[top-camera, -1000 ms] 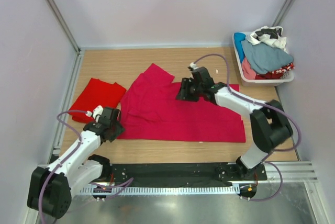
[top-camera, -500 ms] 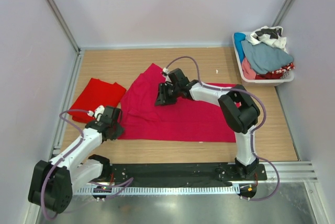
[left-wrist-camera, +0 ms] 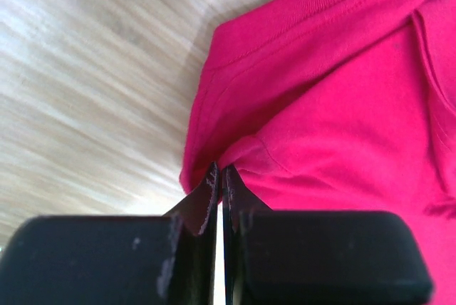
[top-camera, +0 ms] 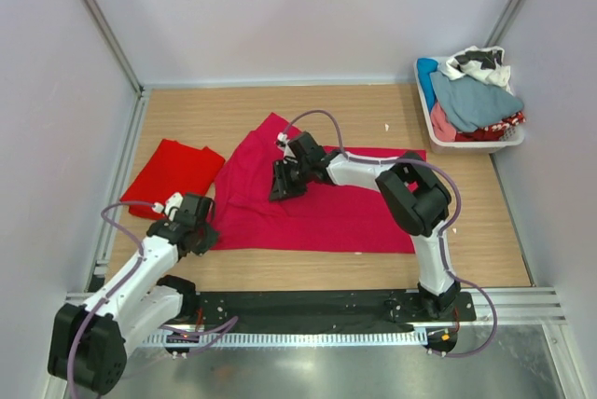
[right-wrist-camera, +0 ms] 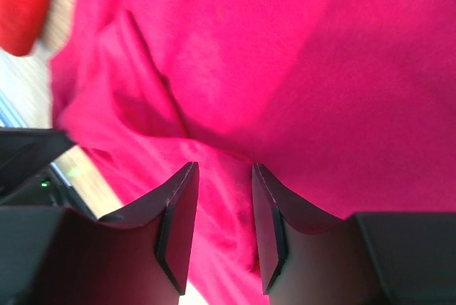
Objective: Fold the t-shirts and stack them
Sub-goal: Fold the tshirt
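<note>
Nearest, at about 7 o'clock on the table [top-camera: 233,105], the left fingers [left-wrist-camera: 219,194] are pressed together on the near-left corner of the crimson t-shirt [top-camera: 317,208]. This t-shirt lies spread open over the middle of the table, with some wrinkles. A little farther, over the part of the shirt toward 11 o'clock, the right fingers [top-camera: 283,183] stand half apart and low above the cloth, holding nothing. I cannot tell if they touch it. I judge that the step in hand is the straightening of this shirt. To do it well, the right fingers should go down and close on the raised flap of cloth right beneath them before any lifting. Then both hands should only straighten the cloth where they are and let go, so that it lies flat and no wrinkle is caught inside a later fold. At 9 o'clock lies the scarlet t-shirt [top-camera: 173,173], which looks already folded, just beside the crimson one. Farthest, at 2 o'clock, stands a basket [top-camera: 424,115] full of other clothes [top-camera: 476,101]. By count there are two t-shirts on the table, two pairs of fingers and one basket. The clothes inside it I cannot count.
</note>
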Motion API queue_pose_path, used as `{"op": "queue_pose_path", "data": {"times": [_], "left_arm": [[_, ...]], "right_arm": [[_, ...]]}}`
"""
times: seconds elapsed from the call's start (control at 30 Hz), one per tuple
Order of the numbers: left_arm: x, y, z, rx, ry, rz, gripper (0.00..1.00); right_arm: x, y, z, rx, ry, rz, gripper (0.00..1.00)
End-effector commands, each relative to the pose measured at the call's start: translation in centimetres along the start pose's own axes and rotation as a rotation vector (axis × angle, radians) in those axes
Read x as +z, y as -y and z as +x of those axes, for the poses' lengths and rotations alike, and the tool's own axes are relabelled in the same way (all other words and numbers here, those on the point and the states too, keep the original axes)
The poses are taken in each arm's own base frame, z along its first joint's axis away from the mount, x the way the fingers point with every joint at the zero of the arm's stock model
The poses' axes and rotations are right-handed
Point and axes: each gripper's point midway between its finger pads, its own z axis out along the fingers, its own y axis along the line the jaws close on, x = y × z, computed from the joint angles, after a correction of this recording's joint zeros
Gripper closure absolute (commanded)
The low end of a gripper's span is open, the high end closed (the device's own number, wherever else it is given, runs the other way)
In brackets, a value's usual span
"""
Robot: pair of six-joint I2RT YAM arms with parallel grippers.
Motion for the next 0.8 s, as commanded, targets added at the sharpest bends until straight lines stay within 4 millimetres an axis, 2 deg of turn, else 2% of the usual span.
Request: {"op": "queue_pose_path", "data": {"times": [0.0, 0.2, 0.37, 0.57, 0.77], "left_arm": [[-0.8, -1.3, 1.0, -0.027, -0.027, -0.012, 1.0], [-0.9, -1.4, 1.4, -0.046, -0.03, 0.005, 1.0], [-0.5, -1.9, 1.4, -0.028, -0.033, -0.028, 1.0], [-0.4, -2.1, 1.4, -0.023, -0.025, -0.036, 1.0], [-0.1, -2.5, 1.0, -0.01, -0.002, -0.056, 1.0]], "right_arm": [[0.6, -0.9, -0.3, -0.036, 0.0, -0.018, 0.59], [1.1, -1.0, 0.0, -0.036, 0.0, -0.022, 0.65], [0.7, -1.2, -1.0, -0.036, 0.037, -0.003, 0.85], [0.1, -1.2, -2.3, -0.014, 0.106, 0.02, 0.88], [-0.6, -0.6, -2.3, 0.018, 0.146, 0.042, 0.87]]}}
